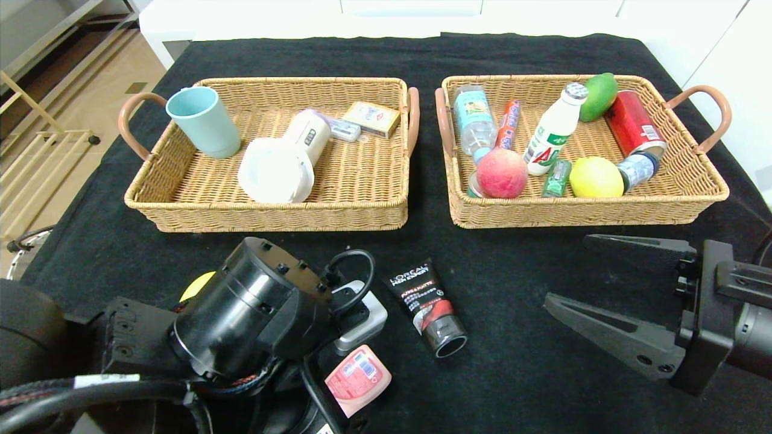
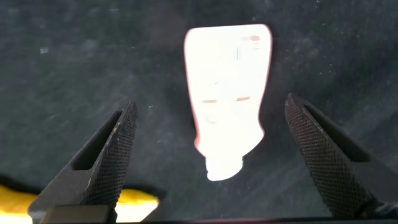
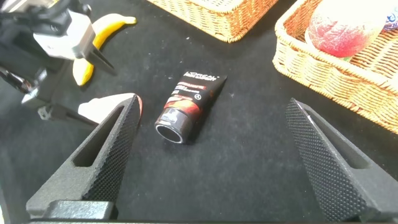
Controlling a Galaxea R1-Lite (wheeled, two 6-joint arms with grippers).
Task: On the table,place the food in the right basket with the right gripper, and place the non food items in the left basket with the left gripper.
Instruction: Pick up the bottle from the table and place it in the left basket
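Hovering over the pale pink bottle (image 2: 227,99), the left hand (image 2: 208,155) is held with its fingers wide apart on either side of it, nothing gripped. This step is judged to be the pick of that bottle, which lies on the table (image 1: 518,367); next, lowering and closing are called for. The right hand (image 1: 603,283) is parked open near the L'Oreal tube (image 1: 427,304). The banana (image 3: 99,43) is shown clearly only in the right wrist view; the peach (image 1: 502,173) and lemon (image 1: 596,177) already lie in the right basket (image 1: 693,199).

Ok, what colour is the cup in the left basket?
Pale blue. The cup stands in the left basket, seen best in the head view.
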